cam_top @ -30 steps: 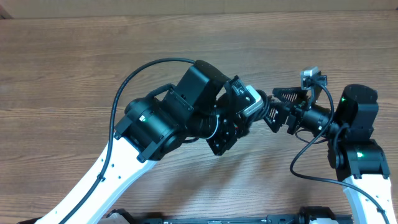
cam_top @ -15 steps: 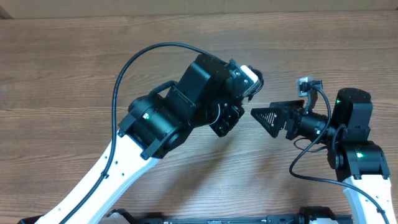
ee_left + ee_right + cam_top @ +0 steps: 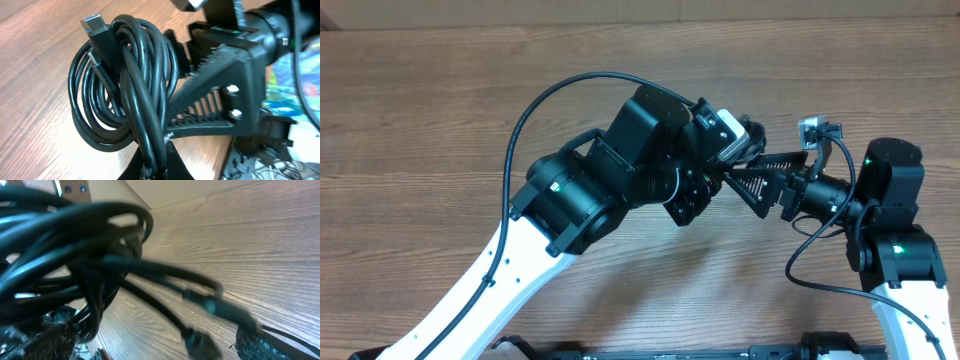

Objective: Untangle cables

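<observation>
The cables (image 3: 125, 90) are a coiled bundle of thin black cords with a silver USB plug (image 3: 95, 23) sticking out at the top. My left gripper (image 3: 157, 167) is shut on the bundle's lower strands and holds it above the table. My right gripper (image 3: 210, 100), black with ribbed fingers, is right beside the bundle. In the right wrist view the cables (image 3: 100, 245) fill the upper left. Loose plug ends (image 3: 200, 341) hang between the spread fingers of the right gripper (image 3: 150, 347). In the overhead view the left gripper (image 3: 725, 172) and right gripper (image 3: 752, 180) meet, partly hiding the cables.
The wooden table (image 3: 440, 110) lies below both arms. A thick black arm cable (image 3: 520, 130) arcs over the left arm. The right arm's base (image 3: 900, 250) stands at the right. A box edge (image 3: 150, 190) shows at the top of the right wrist view.
Half a second ago the two grippers were apart. The left gripper with the bundle has moved right and down, back against the right gripper's fingers.
</observation>
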Controlling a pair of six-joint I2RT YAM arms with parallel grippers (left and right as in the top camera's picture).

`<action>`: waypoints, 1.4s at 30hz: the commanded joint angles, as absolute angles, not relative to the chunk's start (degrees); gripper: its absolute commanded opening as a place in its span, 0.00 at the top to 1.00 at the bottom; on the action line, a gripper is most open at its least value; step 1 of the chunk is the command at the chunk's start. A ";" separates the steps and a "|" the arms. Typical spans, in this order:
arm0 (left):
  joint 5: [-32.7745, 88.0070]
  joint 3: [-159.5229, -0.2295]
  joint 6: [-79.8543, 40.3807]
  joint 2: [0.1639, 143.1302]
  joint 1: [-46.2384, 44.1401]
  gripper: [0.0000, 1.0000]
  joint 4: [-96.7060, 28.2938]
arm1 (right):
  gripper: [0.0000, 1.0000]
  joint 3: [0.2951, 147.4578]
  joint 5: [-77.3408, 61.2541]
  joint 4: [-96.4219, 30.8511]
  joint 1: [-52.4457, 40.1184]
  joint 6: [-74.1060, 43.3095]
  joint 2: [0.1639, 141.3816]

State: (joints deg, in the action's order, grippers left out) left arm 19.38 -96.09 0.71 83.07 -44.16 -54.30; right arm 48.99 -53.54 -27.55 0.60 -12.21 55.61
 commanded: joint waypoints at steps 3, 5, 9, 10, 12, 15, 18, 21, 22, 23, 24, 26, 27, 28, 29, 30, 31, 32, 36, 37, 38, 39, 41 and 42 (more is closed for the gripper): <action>28.88 -96.16 5.28 83.02 -44.29 0.96 -53.32 | 0.00 49.58 -51.07 -27.05 0.16 -13.45 55.00; 30.20 -96.16 5.82 83.05 -44.29 0.96 -53.23 | 0.00 49.58 -50.00 -27.05 0.16 -13.76 55.00; 31.05 -96.16 5.85 83.05 -44.29 0.96 -52.53 | 0.00 49.58 -48.86 -27.11 0.16 -13.76 55.00; 31.94 -96.16 5.93 83.05 -44.29 0.96 -52.10 | 0.00 49.58 -48.62 -27.11 0.16 -13.78 55.00; 34.76 -96.16 7.44 83.11 -44.29 0.96 -50.89 | 0.00 49.58 -48.36 -27.11 0.16 -13.76 55.13; 39.68 -96.16 9.28 83.11 -44.29 0.96 -48.90 | 0.00 49.58 -48.01 -27.14 0.16 -13.78 55.77; 41.52 -96.16 9.26 83.15 -44.29 0.96 -47.79 | 0.00 49.58 -48.03 -27.18 0.16 -13.96 56.64; 41.82 -96.16 9.26 83.15 -44.29 0.96 -47.27 | 0.00 49.58 -48.03 -27.42 0.16 -13.96 57.49; 41.82 -96.16 9.23 83.15 -44.29 0.96 -47.07 | 0.00 49.58 -48.03 -27.51 0.16 -13.96 57.71; 41.80 -96.16 9.23 83.15 -44.29 0.96 -46.61 | 0.00 49.58 -48.03 -27.68 0.16 -13.96 58.11; 41.78 -96.16 9.26 83.15 -44.29 0.96 -46.37 | 0.00 49.58 -48.05 -27.77 0.14 -13.96 58.30; 41.28 -96.16 9.26 83.15 -44.29 0.96 -45.65 | 0.00 49.58 -48.05 -28.23 0.14 -13.93 58.48; 40.80 -96.16 9.23 83.15 -44.29 0.95 -45.23 | 0.00 49.58 -48.05 -28.45 0.10 -13.93 58.54; 40.10 -96.16 9.23 83.15 -44.29 0.96 -44.82 | 0.00 49.58 -48.03 -28.69 0.10 -13.93 58.52; 39.38 -96.16 9.26 83.15 -44.29 0.96 -44.29 | 0.00 49.58 -48.03 -28.97 0.10 -13.91 58.52; 38.79 -96.16 9.23 83.15 -44.29 0.96 -43.66 | 0.00 49.58 -48.03 -29.30 0.10 -13.89 58.52; 38.46 -96.16 9.23 83.15 -44.29 0.96 -42.94 | 0.00 49.58 -48.03 -29.54 0.10 -13.89 58.52; 38.33 -96.16 9.26 83.15 -44.29 0.96 -42.19 | 0.00 49.58 -48.03 -29.80 0.10 -13.82 58.52; 38.33 -96.16 9.26 83.15 -44.29 0.96 -39.11 | 0.00 49.58 -48.05 -30.70 0.10 -13.69 58.52; 38.30 -96.16 9.26 83.15 -44.29 0.96 -38.59 | 0.00 49.58 -48.07 -30.81 0.10 -13.69 58.52; 37.82 -96.16 9.26 83.15 -44.29 0.96 -38.13 | 0.00 49.58 -48.07 -30.98 0.10 -13.69 58.52; 36.88 -96.16 9.26 83.15 -44.29 0.96 -37.80 | 0.00 49.58 -48.07 -31.09 0.10 -13.69 58.52; 34.41 -96.16 9.26 83.15 -44.29 0.96 -37.60 | 0.00 49.58 -48.16 -31.42 0.10 -13.69 58.52; 33.28 -96.16 9.23 83.15 -44.29 0.96 -37.60 | 0.00 49.58 -48.71 -31.57 0.10 -13.37 58.52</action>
